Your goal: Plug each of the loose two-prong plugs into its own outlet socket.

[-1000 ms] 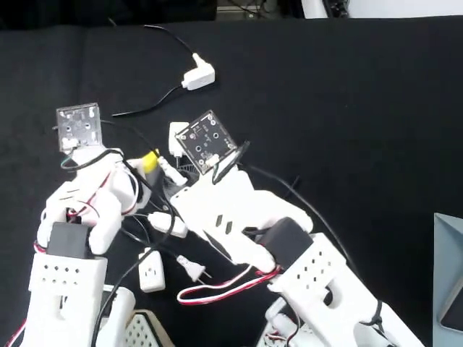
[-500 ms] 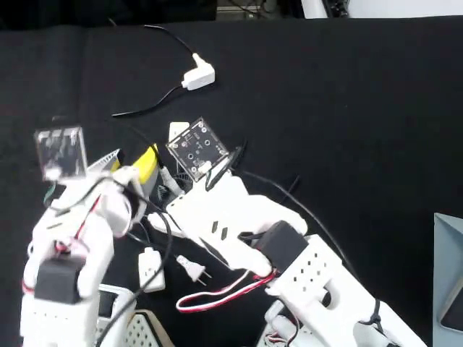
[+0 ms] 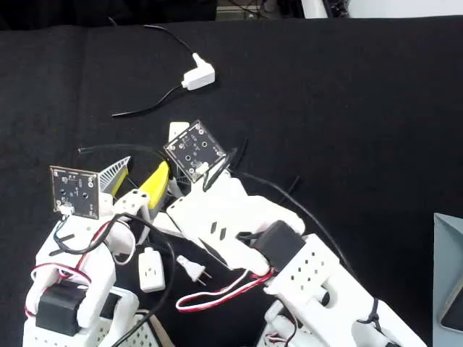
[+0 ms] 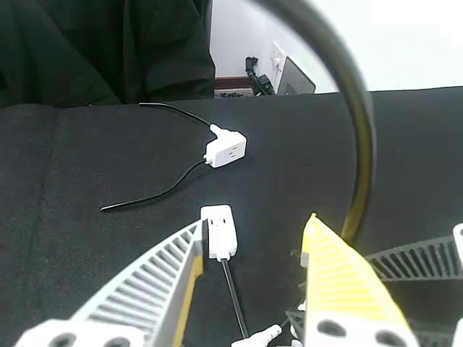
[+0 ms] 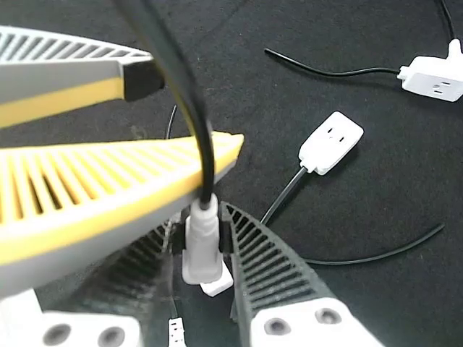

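My right gripper (image 5: 197, 224) is shut on a white two-prong plug (image 5: 202, 246), whose black cable (image 5: 181, 94) runs up past the camera. My left gripper (image 4: 255, 225) stands open just beside it, its yellow fingers (image 5: 108, 181) close over the plug. Between the left fingers, farther off on the cloth, lies a white outlet socket (image 4: 218, 231). In the high view the left gripper (image 3: 137, 173) sits left of the right arm (image 3: 239, 217). Another loose plug (image 3: 194, 270) and a socket (image 3: 150, 269) lie near the arm bases.
A further white socket (image 3: 198, 76) with a black cord lies at the back of the black table (image 3: 347, 108). A red and white wire loop (image 3: 217, 293) trails by the right arm. A grey object (image 3: 448, 275) sits at the right edge.
My left arm has drawn back toward the front, and its gripper now stands spread beside the right gripper. The right arm has barely moved, still holding the plug.
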Controlling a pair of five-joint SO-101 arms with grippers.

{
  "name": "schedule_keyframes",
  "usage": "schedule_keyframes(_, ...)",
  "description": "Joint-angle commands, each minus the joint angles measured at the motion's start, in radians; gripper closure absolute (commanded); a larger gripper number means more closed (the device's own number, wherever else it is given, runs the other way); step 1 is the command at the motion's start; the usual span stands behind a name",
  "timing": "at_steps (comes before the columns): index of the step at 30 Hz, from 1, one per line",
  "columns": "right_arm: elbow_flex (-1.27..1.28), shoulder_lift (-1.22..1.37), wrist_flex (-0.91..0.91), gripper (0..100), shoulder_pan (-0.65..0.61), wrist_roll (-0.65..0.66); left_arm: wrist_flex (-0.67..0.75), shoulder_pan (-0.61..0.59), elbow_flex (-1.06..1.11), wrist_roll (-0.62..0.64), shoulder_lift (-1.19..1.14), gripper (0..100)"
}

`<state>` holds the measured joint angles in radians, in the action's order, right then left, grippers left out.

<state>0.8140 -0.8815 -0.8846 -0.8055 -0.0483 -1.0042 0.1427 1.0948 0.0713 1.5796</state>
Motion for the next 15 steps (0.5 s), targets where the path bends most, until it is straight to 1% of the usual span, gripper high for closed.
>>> schedule_keyframes(1, -0.005, -0.022, 0.012, 98.7, -0.014, -0.006, -0.009, -0.018, -0.019, -0.011, 0.005, 77)
schedule_keyframes(6, 0.019, -0.028, 0.014, 98.7, -0.015, -0.006, -0.002, -0.099, -0.021, -0.009, -0.005, 77)
schedule_keyframes(8, 0.016, -0.028, 0.014, 98.7, -0.017, -0.006, -0.002, -0.111, -0.01, -0.009, -0.005, 77)
schedule_keyframes(12, 0.013, -0.025, 0.014, 98.7, -0.017, -0.006, -0.008, -0.067, -0.004, -0.015, -0.005, 77)
schedule_keyframes(14, 0.018, -0.024, 0.015, 98.7, -0.017, -0.006, -0.009, -0.019, -0.007, -0.028, 0.003, 77)
schedule_keyframes(15, 0.019, -0.024, 0.015, 98.7, -0.017, -0.006, -0.009, 0.012, -0.007, -0.054, 0.005, 77)
